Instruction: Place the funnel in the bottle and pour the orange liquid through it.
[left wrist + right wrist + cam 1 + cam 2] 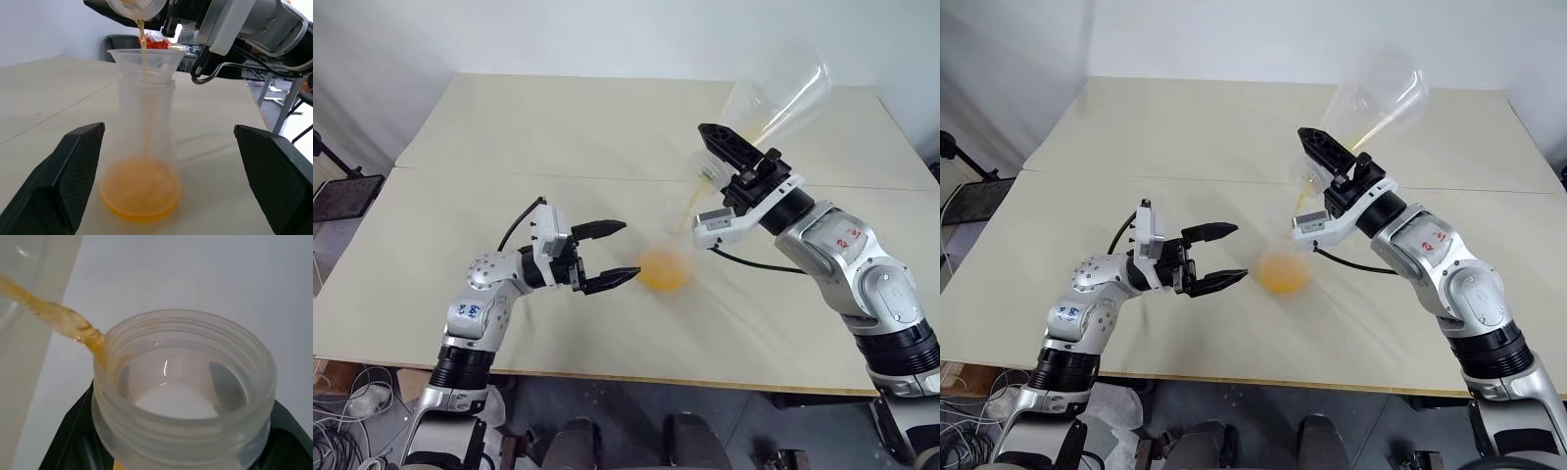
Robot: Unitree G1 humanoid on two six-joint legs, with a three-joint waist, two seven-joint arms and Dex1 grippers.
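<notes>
1. Bottle [145, 147] stands upright on the cream table [509, 147], near the middle of its front half and just ahead of the left gripper's fingertips. Its walls are clear and hard to trace from the head views.
2. Right gripper [722, 157] is raised above the bottle and to its right. Its jaws are clamped on the threaded neck of a second clear container [783, 98], which is tipped so that its mouth points down toward the funnel.
3. Left gripper [607, 257] hovers level beside the bottle. Its jaws stand wide apart and hold nothing; in the left wrist view the two black fingers [63, 181] flank the bottle without touching it.
4. Orange liquid [141, 193] lies as a shallow pool in the bottle's wide base. A thin stream [142, 36] runs from the tipped container's mouth down into the funnel.
5. Funnel [146, 56] is seated in the bottle's neck, cone upward, with the stem inside the neck.
6. In the right wrist view, a trickle of liquid [63, 323] crosses the rim of the tipped container's mouth.
</notes>
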